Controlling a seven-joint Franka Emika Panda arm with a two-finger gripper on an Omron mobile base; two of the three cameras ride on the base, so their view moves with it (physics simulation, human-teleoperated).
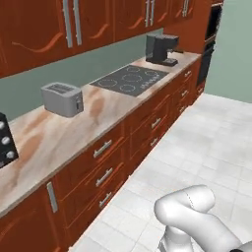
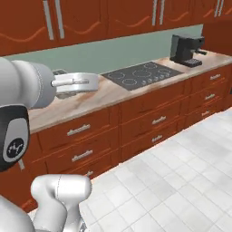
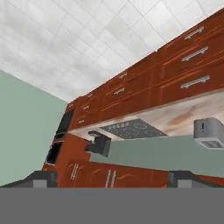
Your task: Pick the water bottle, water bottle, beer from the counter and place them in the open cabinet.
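The counter (image 1: pixel 59 138) of beige-pink marble runs along the wall above red-brown drawers; it is also in the right base view (image 2: pixel 90 97) and in the rolled-over hand view (image 3: pixel 183 116). The water bottles, the beer and the open cabinet are out of view. My gripper (image 3: pixel 113 181) is open, its two dark fingertips (image 3: pixel 43 179) far apart with nothing between them. It hangs in the air well away from the counter and looks along the kitchen row.
On the counter stand a grey toaster (image 1: pixel 62 98), a black cooktop (image 1: pixel 130 78) and a black coffee machine (image 1: pixel 161 49). A black knobbed appliance (image 1: pixel 5 142) sits at the far left. Shut wall cabinets (image 1: pixel 98 24) hang above. A wall oven (image 1: pixel 210 29) ends the row. White tiled floor (image 1: pixel 206 142) lies in front.
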